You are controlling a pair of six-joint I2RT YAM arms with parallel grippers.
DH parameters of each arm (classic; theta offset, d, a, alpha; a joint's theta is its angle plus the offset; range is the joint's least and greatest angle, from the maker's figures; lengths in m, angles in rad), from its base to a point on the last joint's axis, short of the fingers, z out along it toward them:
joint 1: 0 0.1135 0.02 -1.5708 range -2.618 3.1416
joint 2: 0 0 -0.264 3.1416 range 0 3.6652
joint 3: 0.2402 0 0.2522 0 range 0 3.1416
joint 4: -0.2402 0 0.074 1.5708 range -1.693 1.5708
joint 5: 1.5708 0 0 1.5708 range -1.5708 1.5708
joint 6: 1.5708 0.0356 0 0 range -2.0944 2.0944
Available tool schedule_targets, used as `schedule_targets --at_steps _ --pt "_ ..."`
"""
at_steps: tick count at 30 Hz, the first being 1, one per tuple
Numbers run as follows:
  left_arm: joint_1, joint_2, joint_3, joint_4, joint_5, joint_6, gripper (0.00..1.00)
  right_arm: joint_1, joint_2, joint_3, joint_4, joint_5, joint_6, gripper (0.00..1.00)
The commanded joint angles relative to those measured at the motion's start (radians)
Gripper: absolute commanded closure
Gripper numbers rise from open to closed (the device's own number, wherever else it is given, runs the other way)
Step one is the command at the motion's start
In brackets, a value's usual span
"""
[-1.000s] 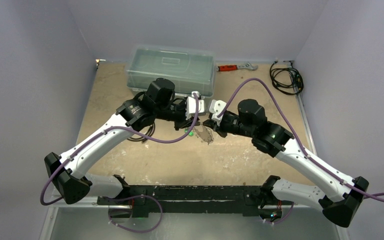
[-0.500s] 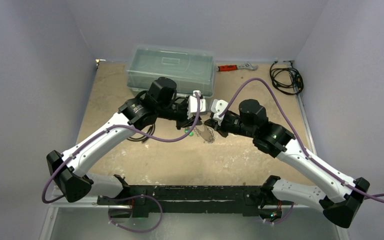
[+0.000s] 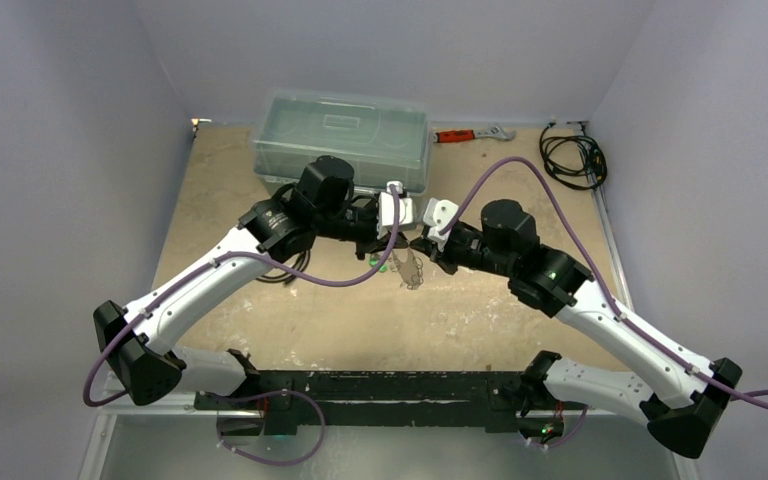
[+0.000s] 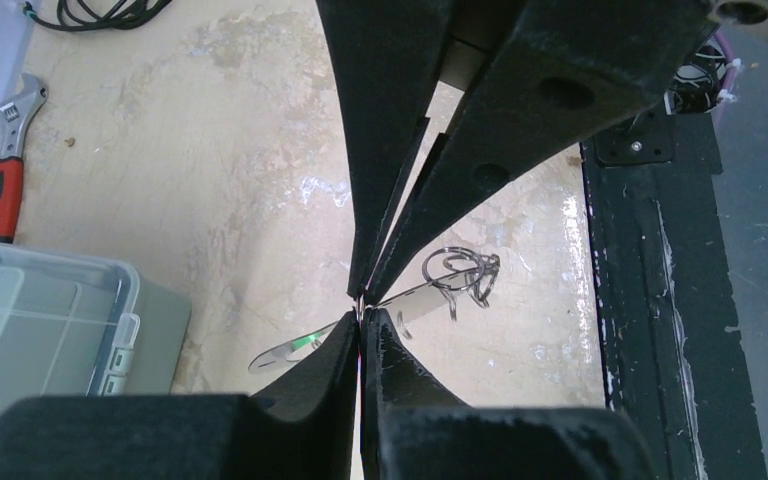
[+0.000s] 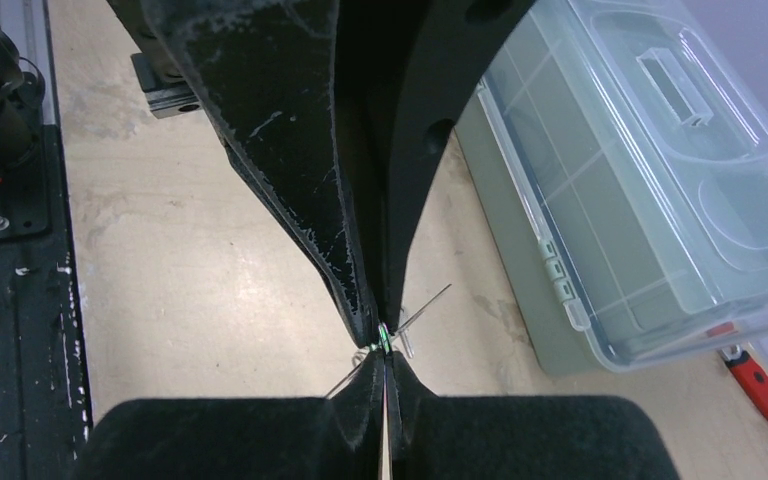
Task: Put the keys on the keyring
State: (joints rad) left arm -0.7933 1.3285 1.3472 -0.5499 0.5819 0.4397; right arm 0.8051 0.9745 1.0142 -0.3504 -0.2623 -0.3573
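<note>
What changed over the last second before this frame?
The left jaws edged slightly toward the right jaws and closed onto the keys, meeting them tip to tip. The right jaws stayed shut on the keyring; the box and wrench did not move.

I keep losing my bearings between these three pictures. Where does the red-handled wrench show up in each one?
Top view: the wrench lies at the table's far edge, just right of the clear box.
Left wrist view: at the upper left edge, above the box corner.
Right wrist view: in the bottom right corner, red handle only, below the box.
Shared landmark: the clear box.
</note>
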Motion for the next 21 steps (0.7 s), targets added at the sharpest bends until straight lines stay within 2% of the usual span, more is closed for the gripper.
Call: schedule_targets --at_steps 1,5,8,11,16,21 --pt "-0.021 -0.006 -0.038 0.022 -0.038 0.015 1.00 0.023 -0.032 0.015 0.120 -0.028 0.000 1.00" --pt "-0.017 -0.084 -0.128 0.190 -0.063 -0.026 1.00 0.023 -0.041 0.008 0.141 -0.016 0.017 0.98" --pt "-0.012 -0.161 -0.206 0.317 -0.040 -0.070 1.00 0.024 -0.062 -0.013 0.184 -0.009 0.066 0.76" --pt "0.001 -0.215 -0.262 0.400 -0.012 -0.094 1.00 0.023 -0.087 -0.030 0.203 -0.005 0.068 0.62" --pt "0.044 -0.285 -0.350 0.550 0.024 -0.159 1.00 0.024 -0.110 -0.034 0.205 -0.065 0.076 0.56" --pt "0.079 -0.349 -0.434 0.738 0.077 -0.244 1.00 0.022 -0.146 -0.039 0.214 -0.120 0.080 0.56"
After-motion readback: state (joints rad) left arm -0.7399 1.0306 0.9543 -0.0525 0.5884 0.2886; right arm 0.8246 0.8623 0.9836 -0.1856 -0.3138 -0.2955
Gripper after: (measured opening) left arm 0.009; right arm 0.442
